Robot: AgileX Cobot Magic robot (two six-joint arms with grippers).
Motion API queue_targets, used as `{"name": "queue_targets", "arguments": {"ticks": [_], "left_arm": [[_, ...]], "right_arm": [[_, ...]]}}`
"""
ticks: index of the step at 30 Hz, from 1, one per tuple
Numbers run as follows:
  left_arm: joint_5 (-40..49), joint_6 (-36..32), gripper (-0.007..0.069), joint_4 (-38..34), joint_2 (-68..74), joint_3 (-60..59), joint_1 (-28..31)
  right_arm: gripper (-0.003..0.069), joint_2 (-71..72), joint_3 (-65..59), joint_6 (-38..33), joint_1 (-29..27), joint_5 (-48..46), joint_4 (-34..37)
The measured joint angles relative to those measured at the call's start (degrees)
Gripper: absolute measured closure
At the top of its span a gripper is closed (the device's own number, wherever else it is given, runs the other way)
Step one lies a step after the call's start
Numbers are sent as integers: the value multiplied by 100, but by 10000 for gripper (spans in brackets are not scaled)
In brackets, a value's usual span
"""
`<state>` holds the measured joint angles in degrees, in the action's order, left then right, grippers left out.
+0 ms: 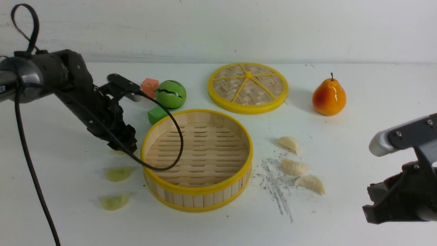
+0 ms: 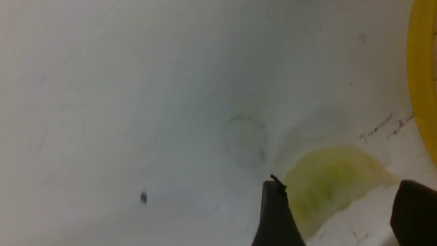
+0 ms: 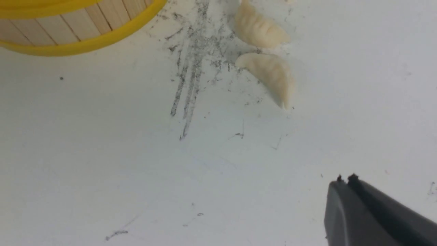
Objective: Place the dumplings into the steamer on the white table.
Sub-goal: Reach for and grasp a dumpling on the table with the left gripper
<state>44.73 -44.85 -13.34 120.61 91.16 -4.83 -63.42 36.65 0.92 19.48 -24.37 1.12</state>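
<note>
Across the front view spreads the white desk (image 1: 218,230), marked with dark scuffs (image 1: 273,186) just right of the steamer (image 1: 198,190). That round bamboo basket stands at the middle of the desk, open at the top, its slatted floor showing. Behind it and a little to the right lies the flat woven lid (image 1: 247,87) with its yellow rim and spokes.

Down at the steamer's left side reaches the left tool (image 1: 122,145), and a black cable (image 1: 179,136) from its arm loops over the basket's near-left rim. The left wrist view shows its fingers (image 2: 275,212) spread apart, released, with one pale green dumpling (image 2: 327,181) lying on the desk between them. The right tool (image 3: 345,179) hovers low at the front right, clenched with nothing in it.

A pear (image 1: 328,97) stands at the far right. A green striped ball (image 1: 170,94) sits behind the steamer's left side, an orange block (image 1: 149,86) just beside it and a green block (image 1: 156,114) in front of it.

Two more green dumplings (image 1: 117,173) (image 1: 114,201) lie left of the basket, nearer the robot. Three cream dumplings (image 1: 288,143) (image 1: 294,166) (image 1: 310,183) lie in a row to its right, by the scuffs. All six are on the desk, outside the steamer.
</note>
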Motion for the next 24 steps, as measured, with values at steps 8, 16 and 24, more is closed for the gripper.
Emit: {"name": "queue_targets", "arguments": {"ticks": [8,16,24], "left_arm": [[-436,-595,289,183,218,48,-229],[-334,2260,510,860,290,315,-233],[-69,3953,475,1390,295,541,-233]], "right_arm": [[667,0,0,0,0,8,0],[662,0,0,0,0,31,15],[657,0,0,0,0,51,15]]}}
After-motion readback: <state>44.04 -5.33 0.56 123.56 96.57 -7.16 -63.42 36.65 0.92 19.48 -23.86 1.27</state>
